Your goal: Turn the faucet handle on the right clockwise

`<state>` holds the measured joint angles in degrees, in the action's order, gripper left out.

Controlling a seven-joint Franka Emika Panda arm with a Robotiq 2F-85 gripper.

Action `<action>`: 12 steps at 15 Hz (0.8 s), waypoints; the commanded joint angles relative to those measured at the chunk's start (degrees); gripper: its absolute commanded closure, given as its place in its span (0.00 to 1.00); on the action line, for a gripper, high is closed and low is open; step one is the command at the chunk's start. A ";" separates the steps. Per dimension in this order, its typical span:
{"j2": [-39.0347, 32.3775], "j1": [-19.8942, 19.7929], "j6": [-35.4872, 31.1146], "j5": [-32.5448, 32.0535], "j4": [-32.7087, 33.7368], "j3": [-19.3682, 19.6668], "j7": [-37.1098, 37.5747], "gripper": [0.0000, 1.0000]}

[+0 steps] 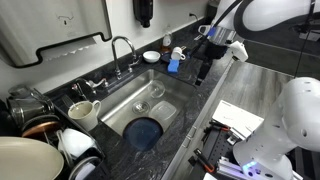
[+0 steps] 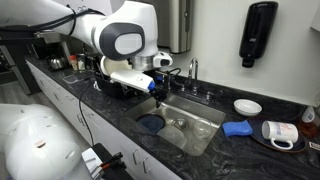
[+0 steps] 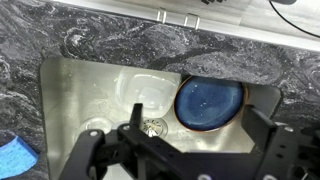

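Steel sink (image 3: 90, 95) with blue plate (image 3: 209, 104) inside, under wide-spread pincer (image 3: 185, 160)

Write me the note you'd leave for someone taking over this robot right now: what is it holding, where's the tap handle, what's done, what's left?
Gripper: open and empty, hanging above the sink, looking down on the blue plate in the basin.
Faucet handle: small chrome knob on the back rim, just right of the spout; untouched, clearly apart from the gripper.
Done: nothing on the handle yet.
Left: bring the gripper to that handle, close on it, turn it clockwise.
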<state>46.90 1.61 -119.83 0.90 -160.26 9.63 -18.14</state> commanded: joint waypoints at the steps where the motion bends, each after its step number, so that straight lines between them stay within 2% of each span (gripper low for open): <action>1: -5.59 -1.55 -5.97 3.33 1.48 0.08 6.90 0.00; 7: -20.93 -1.91 -23.80 10.09 8.12 -0.40 19.33 0.00; 12: -31.03 -2.83 -23.79 16.35 19.91 -0.87 30.80 0.00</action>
<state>23.46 0.59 -144.24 13.50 -148.43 9.74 8.07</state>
